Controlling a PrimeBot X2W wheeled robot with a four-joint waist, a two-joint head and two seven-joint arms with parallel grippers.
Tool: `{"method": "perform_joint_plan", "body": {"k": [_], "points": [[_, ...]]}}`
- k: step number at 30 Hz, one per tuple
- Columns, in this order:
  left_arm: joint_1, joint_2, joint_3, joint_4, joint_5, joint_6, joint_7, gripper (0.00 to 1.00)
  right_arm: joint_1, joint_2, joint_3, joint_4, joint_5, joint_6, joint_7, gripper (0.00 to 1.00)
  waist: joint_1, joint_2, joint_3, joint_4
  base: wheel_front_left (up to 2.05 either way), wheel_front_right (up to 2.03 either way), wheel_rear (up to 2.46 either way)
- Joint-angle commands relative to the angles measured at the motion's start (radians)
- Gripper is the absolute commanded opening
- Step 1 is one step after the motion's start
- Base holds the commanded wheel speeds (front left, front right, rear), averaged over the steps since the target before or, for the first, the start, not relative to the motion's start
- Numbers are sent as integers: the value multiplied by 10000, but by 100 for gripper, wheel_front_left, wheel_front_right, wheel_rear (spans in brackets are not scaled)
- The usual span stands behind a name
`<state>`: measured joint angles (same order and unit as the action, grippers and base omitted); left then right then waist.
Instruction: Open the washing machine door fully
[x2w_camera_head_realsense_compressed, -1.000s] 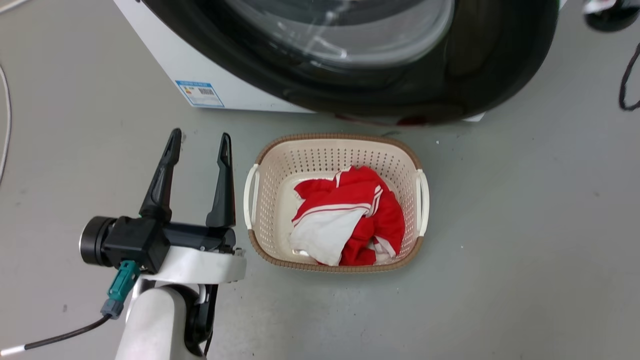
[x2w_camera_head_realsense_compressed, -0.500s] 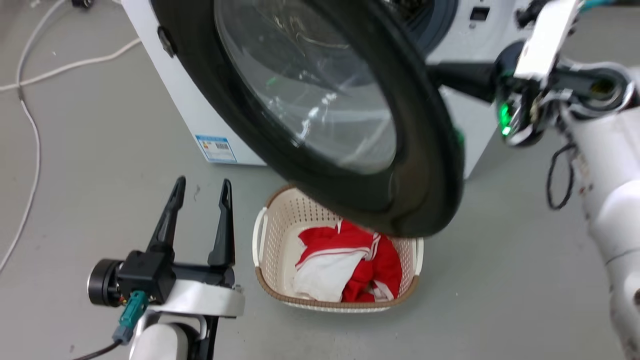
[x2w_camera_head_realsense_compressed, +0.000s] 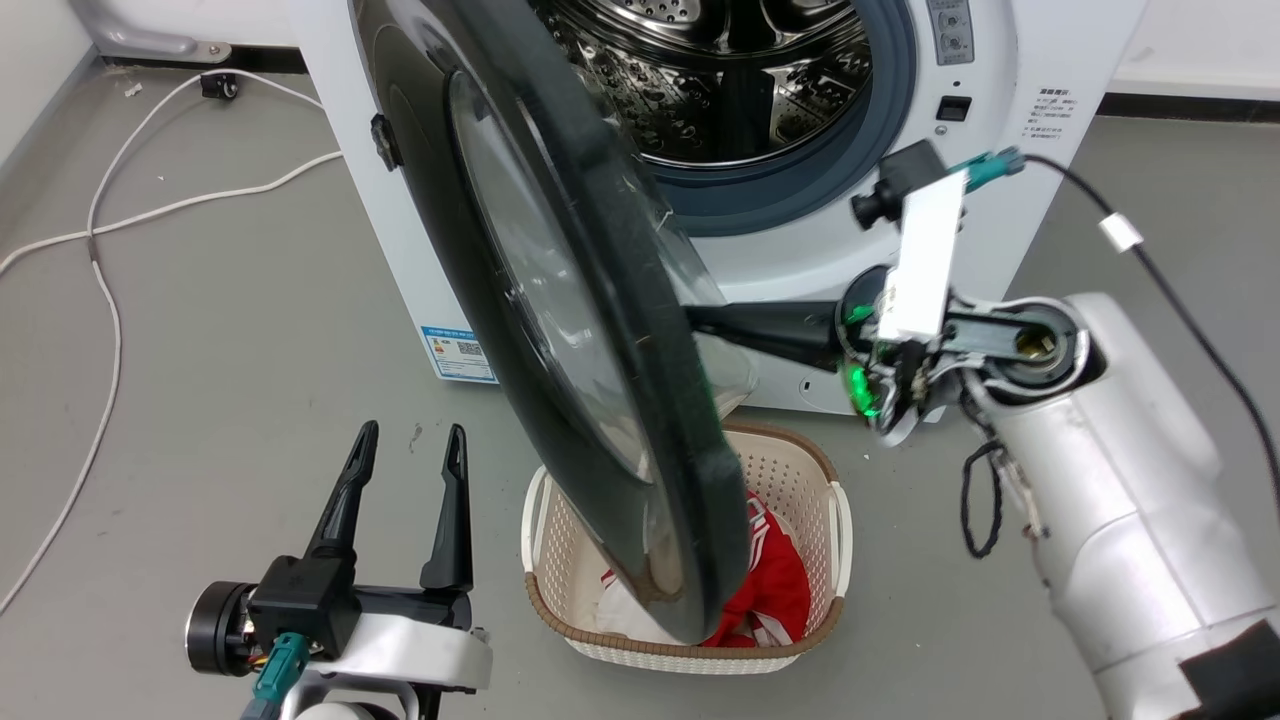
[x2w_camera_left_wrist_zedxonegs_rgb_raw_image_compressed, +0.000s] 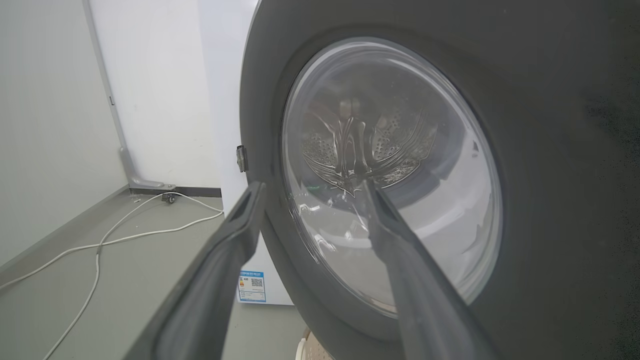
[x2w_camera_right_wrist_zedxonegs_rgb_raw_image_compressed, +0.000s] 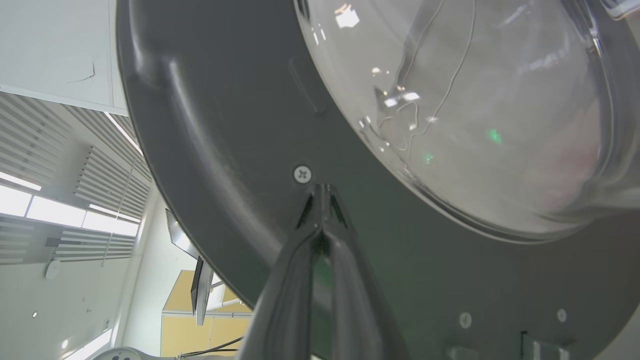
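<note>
The washing machine (x2w_camera_head_realsense_compressed: 1000, 200) stands at the back with its steel drum (x2w_camera_head_realsense_compressed: 730, 80) exposed. Its black washing machine door (x2w_camera_head_realsense_compressed: 560, 300) is swung out toward me, nearly edge-on, hinged on the left. My right gripper (x2w_camera_head_realsense_compressed: 697, 318) reaches in from the right against the door's inner side. In the right wrist view this gripper (x2w_camera_right_wrist_zedxonegs_rgb_raw_image_compressed: 322, 189) is shut on nothing, tips touching the door's inner face (x2w_camera_right_wrist_zedxonegs_rgb_raw_image_compressed: 225, 125) beside a screw, below the glass bowl (x2w_camera_right_wrist_zedxonegs_rgb_raw_image_compressed: 475, 100). My left gripper (x2w_camera_head_realsense_compressed: 412, 435) hovers open at the lower left, facing the door's outer window (x2w_camera_left_wrist_zedxonegs_rgb_raw_image_compressed: 390, 165), apart from it.
A cream laundry basket (x2w_camera_head_realsense_compressed: 835, 520) with a red and white garment (x2w_camera_head_realsense_compressed: 775, 590) sits on the floor under the door's lower edge. White cables (x2w_camera_head_realsense_compressed: 100, 280) trail over the grey floor at the left. A black cable (x2w_camera_head_realsense_compressed: 1180, 300) runs along my right arm.
The head camera has tilted up, bringing the drum and my right arm into view. The door has swung further out from the machine. My left gripper stays open and still.
</note>
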<state>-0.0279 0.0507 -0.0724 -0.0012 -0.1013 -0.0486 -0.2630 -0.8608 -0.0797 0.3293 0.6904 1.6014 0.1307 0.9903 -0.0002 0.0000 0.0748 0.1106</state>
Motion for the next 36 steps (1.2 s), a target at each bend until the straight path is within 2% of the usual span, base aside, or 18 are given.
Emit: {"method": "perform_joint_plan", "body": {"k": [1, 14, 18, 20, 26, 29, 36], "points": [[37, -7, -27, -12, -20, 37, -25, 100, 232, 98, 82, -94, -14, 0, -91, 0, 2, 0, 5, 2, 0, 0, 0], [14, -7, -44, -16, -44, 54, -25, 100, 1309, 347, 1407, -1477, 854, 0, -1316, 0, 2, 0, 24, -171, 0, 0, 0], [48, -7, -37, -16, -47, 72, -25, 100, 1493, 315, 1766, -1848, 1016, 0, -2037, 0, 2, 0, 19, -265, 0, 0, 0], [49, -7, -19, -9, -46, 89, -25, 100, 1607, 301, 1704, -2015, 923, 0, -2789, 0, 2, 0, 2, -310, 0, 0, 0], [155, -7, 85, -20, -18, 118, -25, 100, 2236, 238, 981, -2205, -429, 0, -6309, 0, 2, 0, -51, -478, 0, 0, 0], [218, -7, 164, 6, -1, 135, -25, 100, 2862, 63, 554, -2266, -902, 0, -7702, 0, 2, 0, -138, -560, 0, 0, 0], [415, -7, 304, 67, 58, 115, -25, 100, 4717, -332, -471, -2627, -1195, 0, -9733, 2, 2, 0, -393, -726, 0, 0, 0]]}}
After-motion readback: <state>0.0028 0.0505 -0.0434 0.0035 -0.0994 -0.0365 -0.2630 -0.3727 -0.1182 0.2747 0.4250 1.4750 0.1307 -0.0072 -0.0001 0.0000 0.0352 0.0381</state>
